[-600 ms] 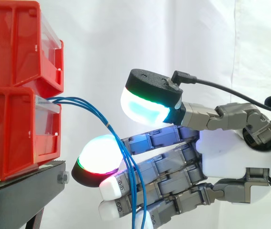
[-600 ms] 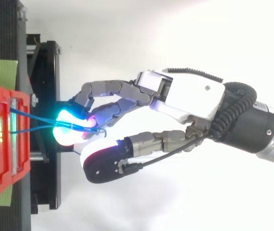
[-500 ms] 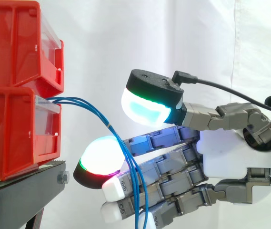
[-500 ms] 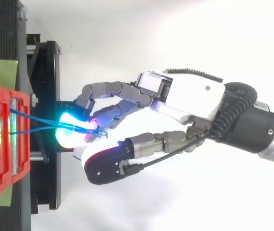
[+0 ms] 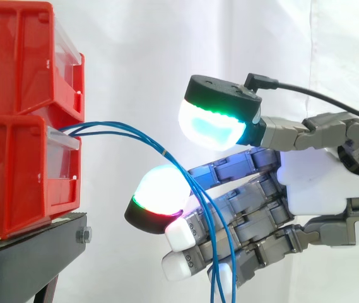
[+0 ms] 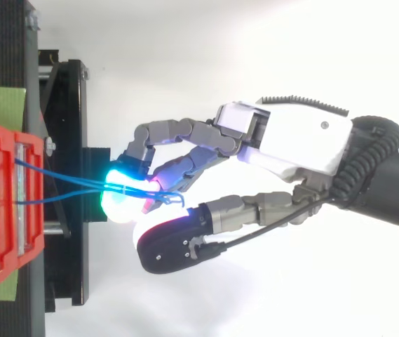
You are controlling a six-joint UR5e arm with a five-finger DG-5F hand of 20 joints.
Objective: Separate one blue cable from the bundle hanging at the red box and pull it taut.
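Observation:
Several thin blue cables (image 5: 135, 134) come out of the front of the lower red box (image 5: 21, 170) and arc right and down. They run in front of the white-glowing fingertip (image 5: 160, 196) of my hand (image 5: 311, 189) and in front of the fingers under it, then hang below. In the top view the blue cables (image 6: 66, 182) stretch from the red box (image 6: 3, 203) to the curled fingers, ending in a small hook there. The thumb pad (image 5: 217, 123) glows cyan and stands apart above the cables.
A second red bin (image 5: 21, 57) is stacked on the lower one. Both rest on a black stand (image 5: 34, 243) whose edge lies just left of and below the fingertips. A white curtain is the backdrop, with free room to the right.
My hand has moved right and slightly up, away from the red box. The blue cables came along between the fingers and now span a longer, flatter arc.

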